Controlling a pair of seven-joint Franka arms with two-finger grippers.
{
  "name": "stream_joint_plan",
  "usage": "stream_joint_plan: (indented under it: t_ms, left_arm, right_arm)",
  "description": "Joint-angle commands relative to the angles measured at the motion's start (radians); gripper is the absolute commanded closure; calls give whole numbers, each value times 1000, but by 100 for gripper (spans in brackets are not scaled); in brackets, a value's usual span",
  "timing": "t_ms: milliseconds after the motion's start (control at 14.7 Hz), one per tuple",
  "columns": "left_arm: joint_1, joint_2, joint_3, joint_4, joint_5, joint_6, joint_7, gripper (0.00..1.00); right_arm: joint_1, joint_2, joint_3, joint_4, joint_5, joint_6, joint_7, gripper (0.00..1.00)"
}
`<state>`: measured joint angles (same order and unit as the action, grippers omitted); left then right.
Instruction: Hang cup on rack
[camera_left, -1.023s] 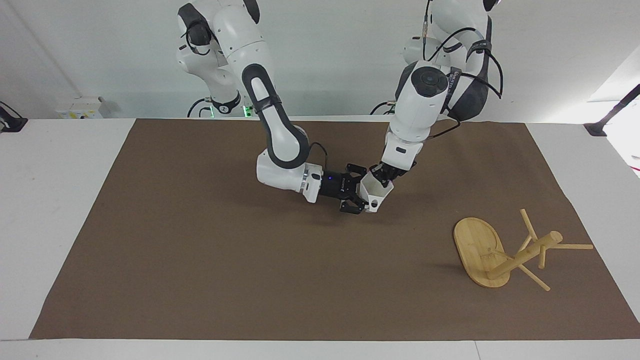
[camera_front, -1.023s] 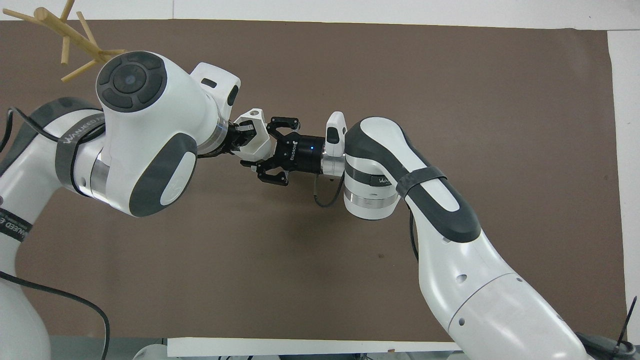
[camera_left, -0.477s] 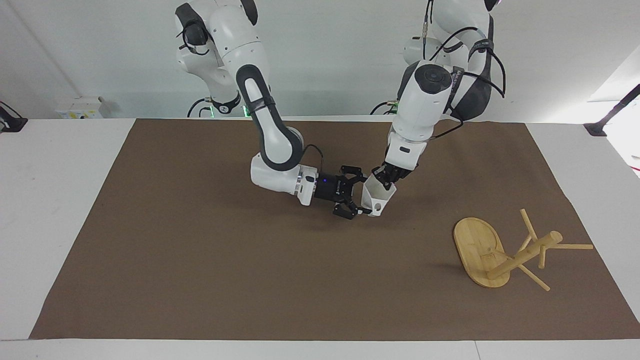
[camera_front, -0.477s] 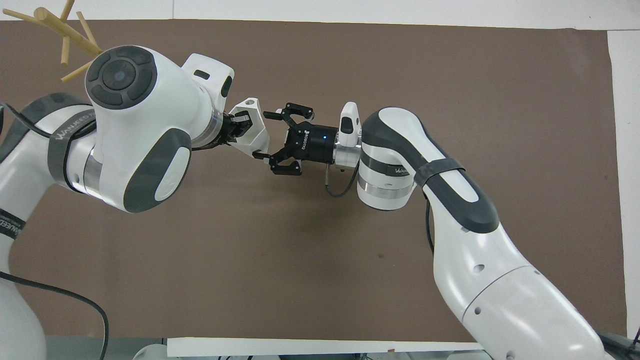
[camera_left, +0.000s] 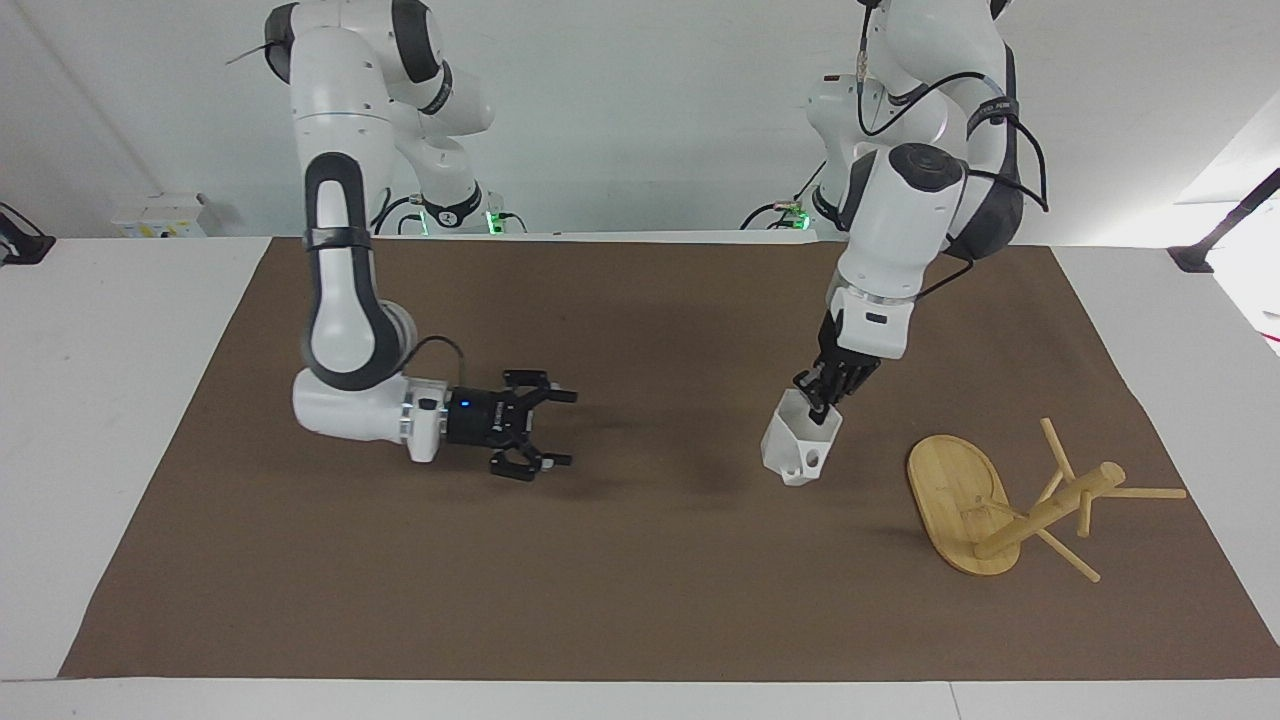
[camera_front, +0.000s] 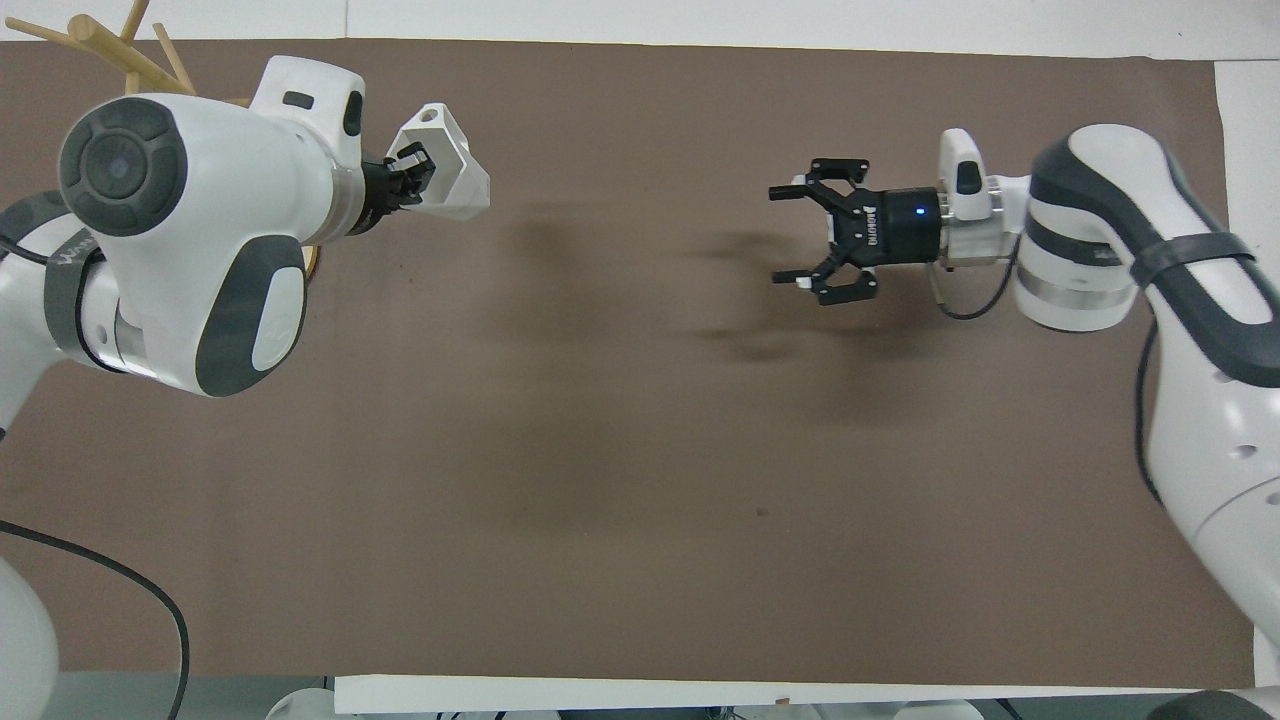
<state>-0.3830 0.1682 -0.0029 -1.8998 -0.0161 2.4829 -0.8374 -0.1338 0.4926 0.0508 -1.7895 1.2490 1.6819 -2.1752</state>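
**Cup held by left hand; rack standing upright**

Right arm: right hand (camera_left: 552, 430) held low over the brown mat (camera_left: 640, 560) toward the right arm's end of the worktop (camera_left: 110, 420), wrist horizontal, fingers spread wide apart, nothing between them. Well apart from the cup.

Left arm: left hand (camera_left: 818, 402) points down over the mat toward the left arm's end, fingers together and clamped on the rim of the cup (camera_left: 797, 448). Cup is white and faceted, hangs tilted below the hand and clear of the mat; its blocky handle with the hole faces away from the robots. In the overhead view the cup (camera_front: 445, 172) shows just off the left hand (camera_front: 408, 172).

Rack (camera_left: 1000, 505): farther from the robots than the cup, near it, at the left arm's end. Stands on the mat, oval base down flat, post upright, pegs sticking out in several directions. No contact between cup and rack.
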Motion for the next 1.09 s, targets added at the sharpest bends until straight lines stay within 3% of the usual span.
stream_joint_plan:
  t_ms: [0,205,341,614,818,1023]
  left_arm:
    - [58,-44,-9,-180,18,306,-14,100]
    - [85,-52,-11,-283,5,547,-17,100]
    - [99,-49,-11,-335,-7,669,-34,100]
    - [124,-53,-6,-383,-7,735,-77,100]
    - [156,-53,-6,-383,-7,738,-83,100]
    - [190,-52,-6,-381,-7,737,-92,100]
  right_arm:
    - [-136,-66,17,25,-275,-69,110,0]
    - [-185,-214,15,28,-544,-79,346,0]
    - [-172,-339,23,41,-707,-82,637,0]
    - [-104,-497,35,85,-948,-111,1104,0]
    - [-24,-491,43,255,-1159,-244,1419,0]
    - [2,-491,41,328,-1229,-362,1714,0]
